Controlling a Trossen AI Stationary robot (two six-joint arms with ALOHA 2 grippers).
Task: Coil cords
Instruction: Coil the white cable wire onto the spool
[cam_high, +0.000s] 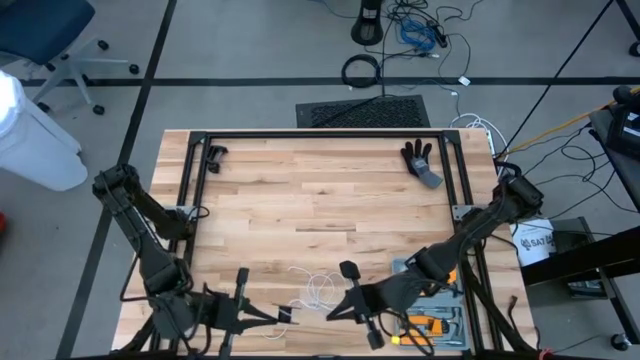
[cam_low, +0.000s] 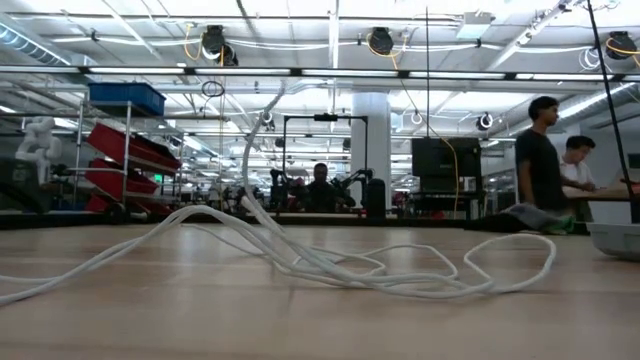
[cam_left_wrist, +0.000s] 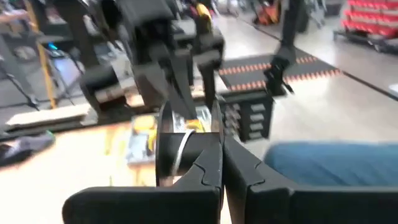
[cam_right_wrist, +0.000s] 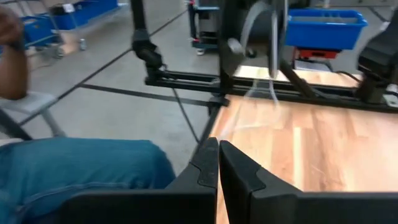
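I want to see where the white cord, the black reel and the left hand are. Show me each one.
white cord (cam_high: 318, 290): high view, on the loose loops lying on the table.
black reel (cam_left_wrist: 166, 146): left wrist view, on its round black side.
left hand (cam_high: 283, 317): high view, midway between its fingertips.

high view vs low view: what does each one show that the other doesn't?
Only the high view shows both arms: the left gripper shut on the small round black reel, the right gripper beside it, and a black glove at the far table edge. Only the low view shows people in the room behind. Both show the thin white cord lying in loose loops on the wooden table.
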